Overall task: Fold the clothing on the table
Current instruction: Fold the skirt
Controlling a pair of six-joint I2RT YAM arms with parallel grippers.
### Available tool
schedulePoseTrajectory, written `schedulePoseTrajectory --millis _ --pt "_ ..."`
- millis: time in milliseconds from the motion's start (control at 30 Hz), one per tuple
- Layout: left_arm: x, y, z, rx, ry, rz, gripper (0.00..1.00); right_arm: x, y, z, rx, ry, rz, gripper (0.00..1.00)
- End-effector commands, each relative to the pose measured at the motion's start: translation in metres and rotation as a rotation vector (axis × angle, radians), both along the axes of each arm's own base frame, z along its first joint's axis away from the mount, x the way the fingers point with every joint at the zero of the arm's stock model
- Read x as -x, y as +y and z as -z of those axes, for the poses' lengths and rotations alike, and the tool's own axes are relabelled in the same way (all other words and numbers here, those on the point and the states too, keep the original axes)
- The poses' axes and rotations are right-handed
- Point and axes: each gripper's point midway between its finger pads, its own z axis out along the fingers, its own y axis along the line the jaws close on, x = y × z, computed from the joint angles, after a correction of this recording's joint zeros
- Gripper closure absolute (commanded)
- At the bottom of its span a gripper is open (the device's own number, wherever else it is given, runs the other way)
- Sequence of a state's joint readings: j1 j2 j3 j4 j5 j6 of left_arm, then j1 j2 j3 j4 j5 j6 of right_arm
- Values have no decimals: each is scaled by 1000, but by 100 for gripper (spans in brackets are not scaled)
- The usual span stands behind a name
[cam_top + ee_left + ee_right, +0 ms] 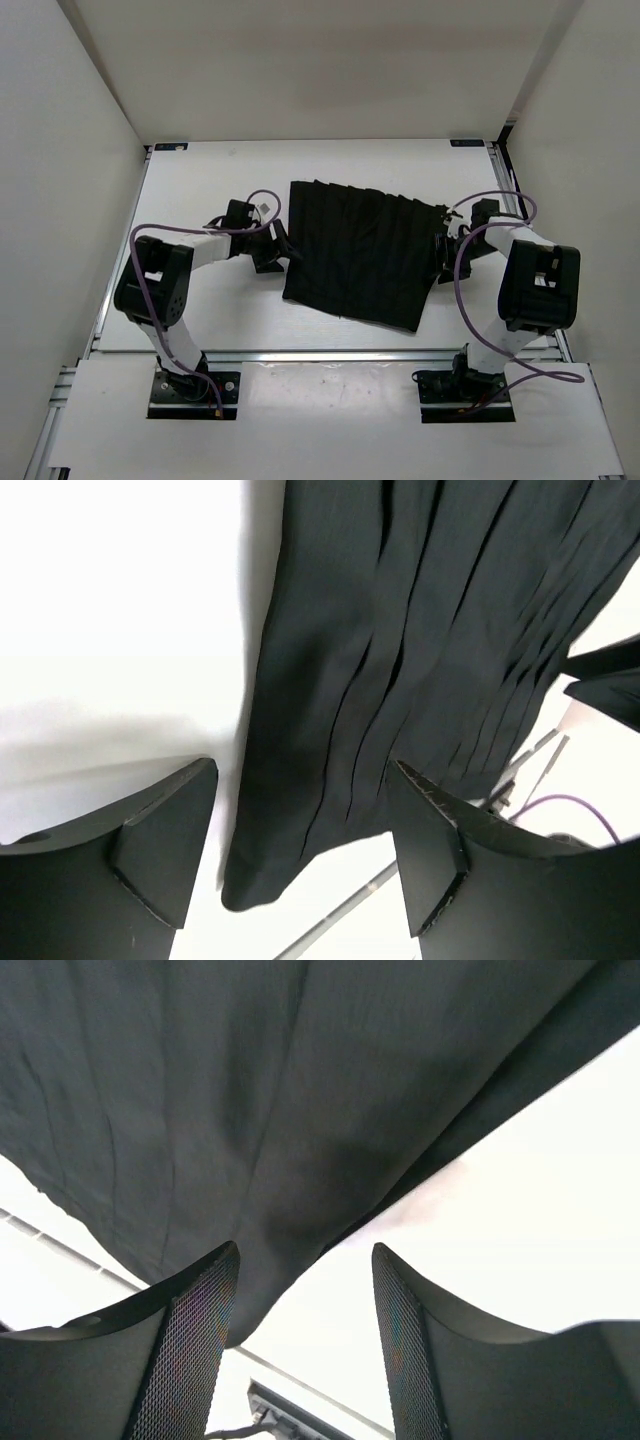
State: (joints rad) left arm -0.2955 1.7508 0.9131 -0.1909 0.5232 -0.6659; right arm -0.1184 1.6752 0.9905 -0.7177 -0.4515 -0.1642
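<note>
The clothing point(360, 250), a black pleated garment, lies spread flat in the middle of the white table point(210, 180). My left gripper point(278, 250) sits at its left edge and my right gripper point(440, 248) at its right edge. In the left wrist view the left gripper point(300, 830) is open; a corner of the clothing point(400, 660) hangs between the fingers point(165, 840) without being pinched. In the right wrist view the right gripper point(305, 1330) is open just below a fold of the clothing point(300, 1110), with white table showing between the mesh pads point(195, 1350).
White walls enclose the table on three sides. An aluminium rail point(330, 353) runs along the front edge by the arm bases. Purple cables point(465, 290) loop off both arms. The right arm's black parts point(610, 680) show past the garment.
</note>
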Motion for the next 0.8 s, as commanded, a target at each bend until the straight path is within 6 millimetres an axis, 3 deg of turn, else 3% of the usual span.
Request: schedulePoseTrajectory --millis 0,67,167,267,367,400,633,667,700,733,767 --pt "20 2 -5 8 -11 15 20 16 13 -5 -51 22 -10 39" --pt "32 4 5 -12 19 30 21 12 17 -3 -52 16 -17 38" --pt "45 3 13 -29 39 54 20 0 17 -3 -37 9 -19 44" --pt "45 2 15 -27 36 41 22 -16 21 -1 -35 1 -23 67" --pt "37 -1 10 -23 18 36 25 -32 24 5 -42 13 -22 97" --pt "38 -2 12 -26 24 44 26 -44 21 8 -23 -1 -16 100" --pt "24 -9 13 -26 19 44 27 -110 8 -12 8 -132 -10 98" --pt "25 -10 12 -25 26 46 27 -110 7 -13 10 -124 -18 89" --pt "26 -11 13 -27 28 50 26 -110 6 -16 16 -132 -26 72" --pt "26 -10 9 -24 17 53 25 -104 5 -21 13 -122 -33 65" --pt "27 -8 8 -31 13 48 24 -96 5 -20 -5 -96 -27 51"
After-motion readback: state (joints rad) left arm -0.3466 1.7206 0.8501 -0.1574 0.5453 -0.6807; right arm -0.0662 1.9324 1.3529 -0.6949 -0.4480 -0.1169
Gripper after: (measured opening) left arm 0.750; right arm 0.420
